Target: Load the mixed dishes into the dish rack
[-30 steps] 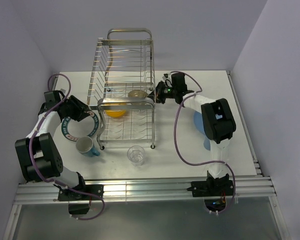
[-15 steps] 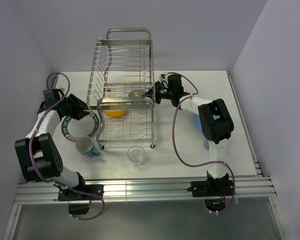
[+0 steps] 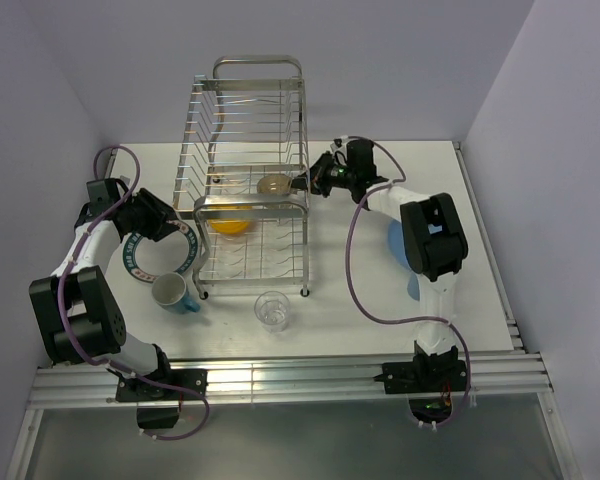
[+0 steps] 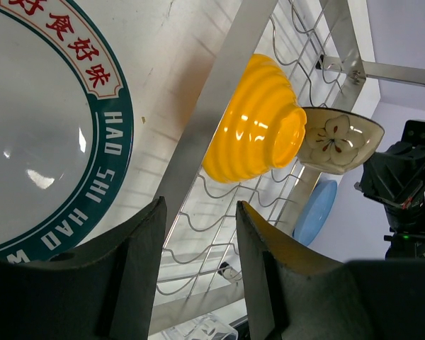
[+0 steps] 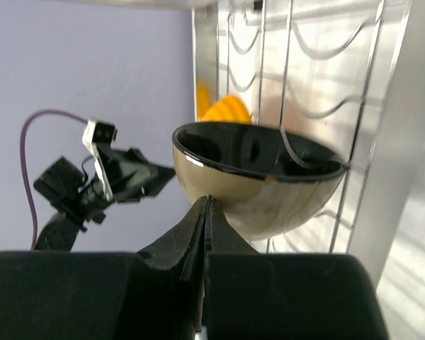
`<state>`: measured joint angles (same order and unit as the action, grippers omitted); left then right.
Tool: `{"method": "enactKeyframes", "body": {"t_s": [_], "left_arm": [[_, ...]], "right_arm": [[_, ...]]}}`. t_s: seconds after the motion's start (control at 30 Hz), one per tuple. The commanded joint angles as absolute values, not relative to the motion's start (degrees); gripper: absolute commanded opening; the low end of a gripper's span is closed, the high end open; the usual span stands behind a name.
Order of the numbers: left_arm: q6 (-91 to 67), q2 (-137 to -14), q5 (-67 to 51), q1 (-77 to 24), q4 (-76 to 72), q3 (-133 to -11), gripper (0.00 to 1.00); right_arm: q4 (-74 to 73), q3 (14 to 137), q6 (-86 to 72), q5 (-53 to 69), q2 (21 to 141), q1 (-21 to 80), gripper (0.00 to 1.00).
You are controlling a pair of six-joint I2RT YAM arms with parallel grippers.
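My right arm reaches sideways to the rack (image 3: 250, 120), right pincer (image 5: 207, 205) pressed together against the black bowl (image 5: 269, 191) resting inside it. My left pincer (image 4: 198, 216) is spread above the plate (image 4: 42, 142), whose rim reads "HAO SHI".

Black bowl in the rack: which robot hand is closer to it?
Right. The right gripper is just beside the black bowl on its right, closed fingertips at its outer wall. The left gripper hangs beyond the dish rack's left side, above the white plate's rim.
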<state>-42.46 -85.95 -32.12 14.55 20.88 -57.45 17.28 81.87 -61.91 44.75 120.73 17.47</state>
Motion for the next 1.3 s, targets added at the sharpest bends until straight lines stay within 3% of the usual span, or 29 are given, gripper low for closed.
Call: {"method": "enactKeyframes", "body": {"t_s": [0.0,0.33,1.27], "left_arm": [[-41.04,-84.73,-33.22,14.76,20.83,-59.50,0.50],[-40.96,-83.67,-33.05,14.68,21.18,-59.50,0.51],[-40.60,-81.91,-32.96,14.76,23.12,-60.12,0.52]], "right_arm": [[15.38,85.16,-60.99,42.01,123.75,17.49,0.00],[16.71,81.47,-60.65,42.63,121.99,17.49,0.00],[10.55,93.69,-57.75,42.54,129.37,16.61,0.00]]}}
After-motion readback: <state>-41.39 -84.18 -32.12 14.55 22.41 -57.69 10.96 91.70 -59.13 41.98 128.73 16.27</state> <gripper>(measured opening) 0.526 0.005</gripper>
